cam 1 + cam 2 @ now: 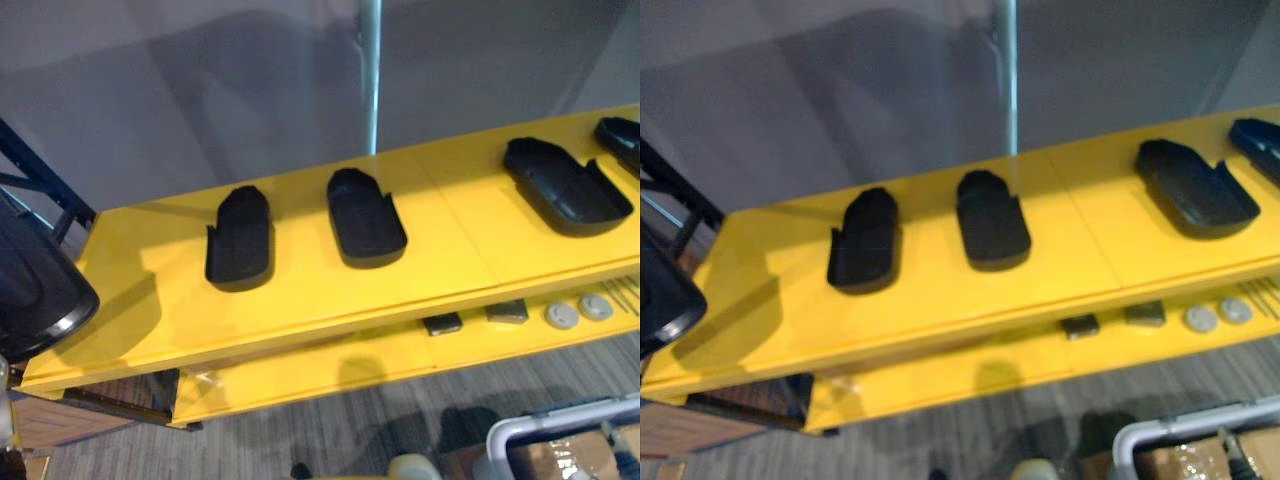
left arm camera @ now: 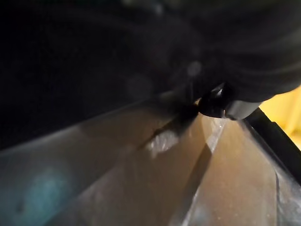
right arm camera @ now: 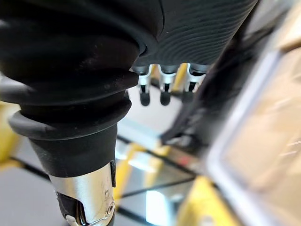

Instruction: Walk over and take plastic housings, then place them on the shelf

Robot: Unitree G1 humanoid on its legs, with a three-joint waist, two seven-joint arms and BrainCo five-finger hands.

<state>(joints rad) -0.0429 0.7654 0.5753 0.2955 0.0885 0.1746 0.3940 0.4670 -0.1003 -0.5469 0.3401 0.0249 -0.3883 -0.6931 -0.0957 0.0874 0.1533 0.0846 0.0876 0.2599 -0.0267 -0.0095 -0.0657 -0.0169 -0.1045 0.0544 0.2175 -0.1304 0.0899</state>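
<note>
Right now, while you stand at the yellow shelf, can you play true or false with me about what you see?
1. The shelf is yellow. True.
2. The black housings on its top board are stacked in one pile. False: they lie apart, side by side in a row.
3. Two round grey discs lie on the lower board. True.
4. The right hand is holding a housing. False: in the right wrist view its fingers hang straight with nothing in them.
5. The floor under the shelf is bright red. False: it is grey.
</note>
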